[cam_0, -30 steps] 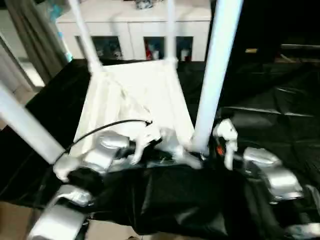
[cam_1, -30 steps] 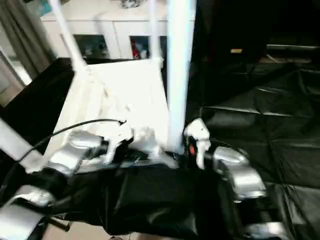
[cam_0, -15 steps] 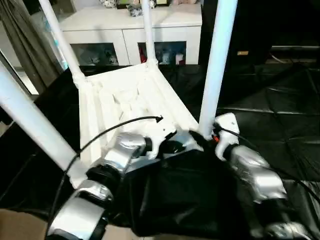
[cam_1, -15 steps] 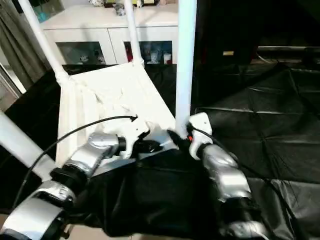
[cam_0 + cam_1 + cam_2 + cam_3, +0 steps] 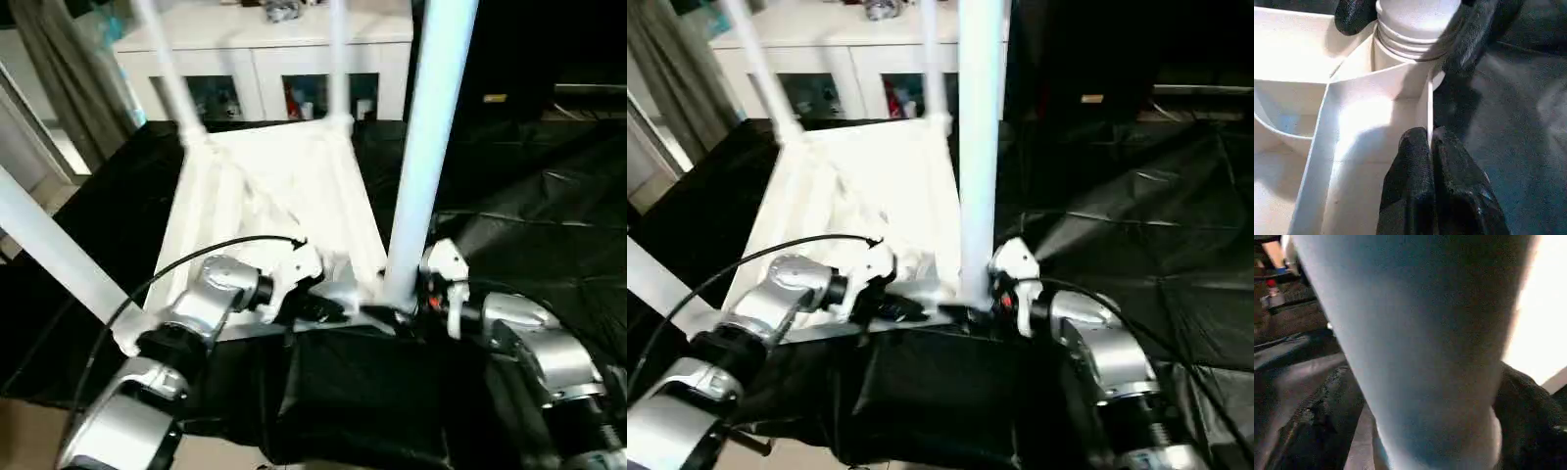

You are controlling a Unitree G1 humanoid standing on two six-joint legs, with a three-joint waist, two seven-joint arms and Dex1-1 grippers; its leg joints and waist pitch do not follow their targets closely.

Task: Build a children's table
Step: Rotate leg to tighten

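Upturned kids' table (image 5: 284, 191): R gripper (image 5: 1415, 29) closing around near leg (image 5: 421, 157), likely seated; L gripper (image 5: 1431, 147) pinching rim.

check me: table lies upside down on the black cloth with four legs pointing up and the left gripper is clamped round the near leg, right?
Not quite. The left gripper is shut on the thin edge wall of the children's table, not round a leg; the left wrist view shows it. The near leg stands beside the right gripper. The rest holds.
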